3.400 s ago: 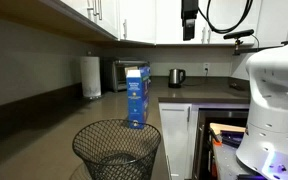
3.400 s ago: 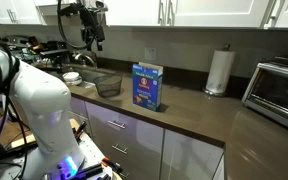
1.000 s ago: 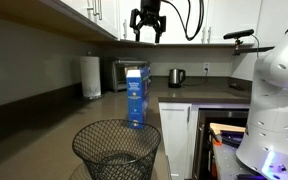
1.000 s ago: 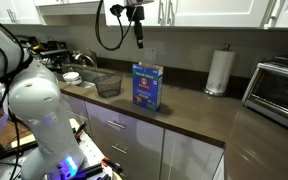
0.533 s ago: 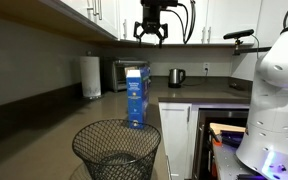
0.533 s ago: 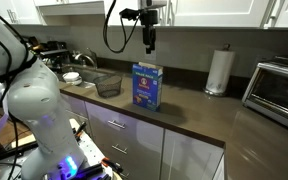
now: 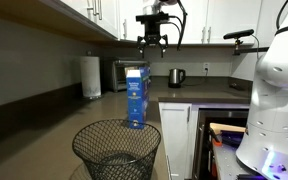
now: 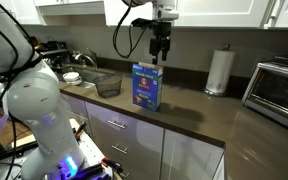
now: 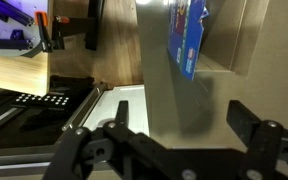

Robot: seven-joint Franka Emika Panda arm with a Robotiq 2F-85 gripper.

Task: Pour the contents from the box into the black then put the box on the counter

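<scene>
The tall blue box [image 7: 136, 96] stands upright on the dark counter [image 7: 74, 115], in both exterior views; its picture face shows in an exterior view [image 8: 147, 86]. My gripper [image 7: 153, 41] hangs open above the box and a little behind it, clear of its top [image 8: 160, 46]. In the wrist view the box's top [image 9: 189, 35] lies ahead of my open fingers [image 9: 179, 125], with nothing between them. The black wire-mesh wastebasket [image 7: 117, 148] stands in the foreground at the counter's end; it also shows by the sink [image 8: 108, 86]. The packets are hidden.
A paper towel roll [image 8: 218, 71], a toaster oven [image 8: 282, 90] and a kettle [image 7: 176, 76] stand on the counter. White upper cabinets [image 8: 244, 10] hang close above my gripper. The robot's white base [image 7: 274, 90] is at one side.
My gripper has travelled across above the counter and come down, so that it now hangs just over the box. The box and the wastebasket have not moved.
</scene>
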